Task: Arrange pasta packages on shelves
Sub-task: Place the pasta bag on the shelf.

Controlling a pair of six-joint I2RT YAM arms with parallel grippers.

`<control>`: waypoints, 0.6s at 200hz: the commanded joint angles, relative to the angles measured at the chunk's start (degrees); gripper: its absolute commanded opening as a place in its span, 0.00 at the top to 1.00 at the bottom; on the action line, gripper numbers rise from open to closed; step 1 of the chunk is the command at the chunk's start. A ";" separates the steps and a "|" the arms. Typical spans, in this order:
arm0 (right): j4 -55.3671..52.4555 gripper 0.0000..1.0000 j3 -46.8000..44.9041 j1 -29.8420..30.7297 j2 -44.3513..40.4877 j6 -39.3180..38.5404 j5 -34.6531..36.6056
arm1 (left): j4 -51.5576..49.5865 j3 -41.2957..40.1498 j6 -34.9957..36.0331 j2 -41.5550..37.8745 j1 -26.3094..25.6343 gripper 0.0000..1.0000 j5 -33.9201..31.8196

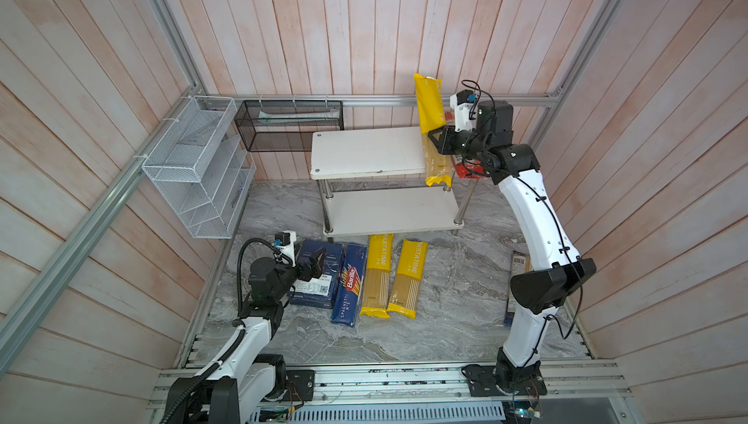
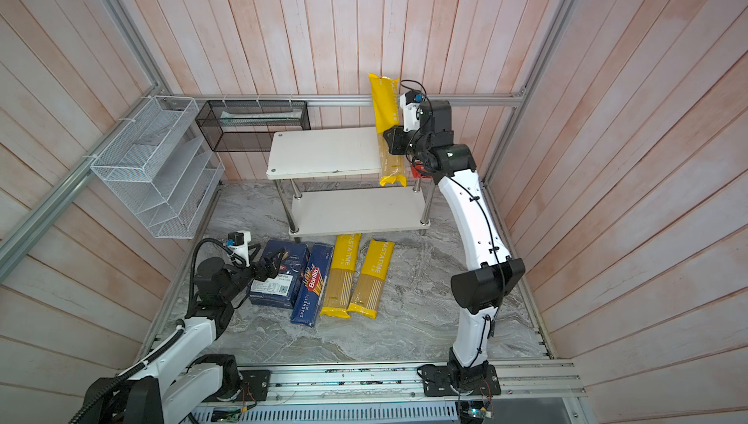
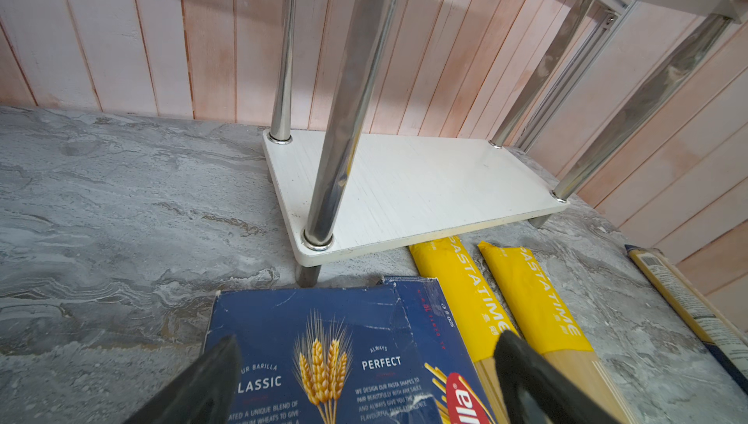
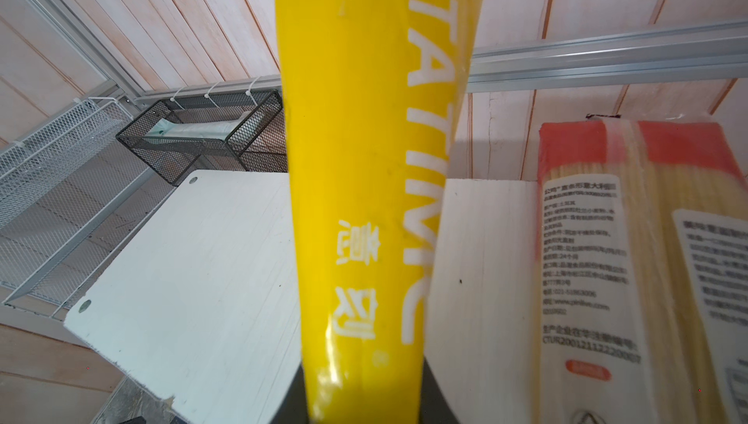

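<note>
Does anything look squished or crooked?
Yes. The wide blue Barilla box has a crumpled, creased corner. Also, the yellow bag in the right gripper sticks up at a slant over the top shelf, not lying flat.

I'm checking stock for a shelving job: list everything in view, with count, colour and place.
PASTATIME bags: three, yellow; one held over the rack's top board, two side by side on the table in front of the rack.
Red-ended bag: one, red and clear; on the top board, beside the held bag.
Dark-ended bag: one, clear; on the table, behind the right arm.
Barilla pack: one, blue; on the table, left of the yellow bags.
Barilla box: one, blue; on the table, left of the pack.
Rack: one, white boards, chrome posts; at the table's back.
Wire organizer: one, white; left wall.
Mesh basket: one, black; back rail.
Table: one, grey marbled.
Left end effector: one, black; open, above the Barilla box.
Right end effector: one, black; shut on a yellow bag.
</note>
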 commanded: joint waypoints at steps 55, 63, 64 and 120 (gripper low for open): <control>6.99 1.00 -0.40 -0.43 -0.26 2.03 0.99 | -0.25 1.26 0.20 -0.11 -0.21 0.00 -0.82; 7.27 1.00 -0.81 -0.38 -0.35 2.14 0.92 | -0.30 1.26 0.22 -0.09 -0.21 0.00 -0.82; 7.28 1.00 -0.84 -0.43 -0.35 2.15 0.90 | -0.28 1.26 0.20 -0.09 -0.20 0.00 -0.82; 8.44 0.98 -2.70 -0.47 -0.83 3.18 1.05 | -0.26 1.16 0.15 -0.47 -0.26 0.00 -1.02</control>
